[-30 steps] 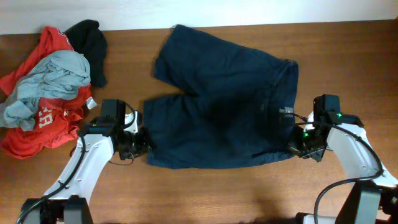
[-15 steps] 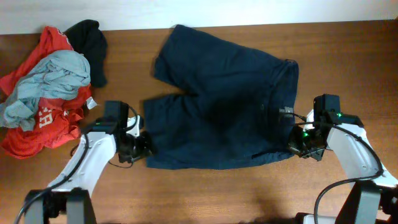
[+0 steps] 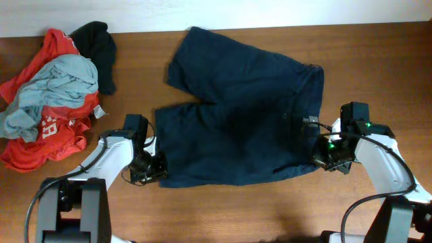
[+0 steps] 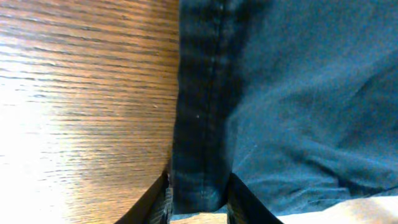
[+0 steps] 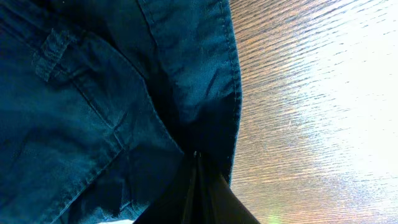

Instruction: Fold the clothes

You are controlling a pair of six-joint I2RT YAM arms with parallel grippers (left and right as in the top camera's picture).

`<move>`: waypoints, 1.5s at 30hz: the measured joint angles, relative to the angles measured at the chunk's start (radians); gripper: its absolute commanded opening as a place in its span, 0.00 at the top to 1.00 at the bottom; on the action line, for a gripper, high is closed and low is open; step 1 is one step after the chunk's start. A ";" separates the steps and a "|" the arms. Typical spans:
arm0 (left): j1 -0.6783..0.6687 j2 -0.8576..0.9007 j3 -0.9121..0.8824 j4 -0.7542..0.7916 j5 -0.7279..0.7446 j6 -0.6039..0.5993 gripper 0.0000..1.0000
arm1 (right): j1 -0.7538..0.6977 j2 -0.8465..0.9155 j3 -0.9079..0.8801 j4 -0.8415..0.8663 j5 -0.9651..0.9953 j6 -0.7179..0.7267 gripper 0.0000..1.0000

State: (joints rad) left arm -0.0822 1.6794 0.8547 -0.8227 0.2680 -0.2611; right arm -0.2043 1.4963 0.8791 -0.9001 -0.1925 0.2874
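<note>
The dark navy shorts (image 3: 236,115) lie spread flat on the wooden table, legs to the left and waistband to the right. My left gripper (image 3: 154,169) is at the near leg's bottom-left hem corner. In the left wrist view its fingers (image 4: 199,205) are apart, with the stitched hem (image 4: 199,124) lying between them. My right gripper (image 3: 322,158) is at the near waistband corner. In the right wrist view its fingers (image 5: 198,180) are pressed together on the waistband edge (image 5: 211,93).
A pile of other garments lies at the far left: red with white lettering (image 3: 47,135), light grey (image 3: 54,84) and black (image 3: 98,44). Bare wood table (image 3: 270,209) runs along the front below the shorts.
My left gripper has moved toward the front, onto the near leg's hem corner. The right gripper and the shorts have not visibly moved.
</note>
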 measured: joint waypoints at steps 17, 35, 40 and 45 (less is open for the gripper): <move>-0.001 0.000 0.000 0.015 -0.026 -0.023 0.99 | 0.000 0.000 0.000 0.006 -0.008 0.000 0.96; -0.001 -0.180 0.201 -0.005 -0.040 -0.022 0.99 | 0.000 -0.150 0.257 -0.231 -0.011 -0.060 0.96; -0.001 -0.279 0.210 -0.026 -0.065 -0.020 0.99 | 0.000 -0.216 0.283 -0.286 -0.012 -0.074 0.96; -0.001 -0.397 0.210 -0.037 -0.094 -0.018 0.99 | 0.000 -0.288 0.306 -0.333 -0.014 -0.080 0.96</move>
State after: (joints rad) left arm -0.0830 1.2823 1.0645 -0.8600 0.1738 -0.2794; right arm -0.2043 1.2087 1.1851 -1.2335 -0.2062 0.2070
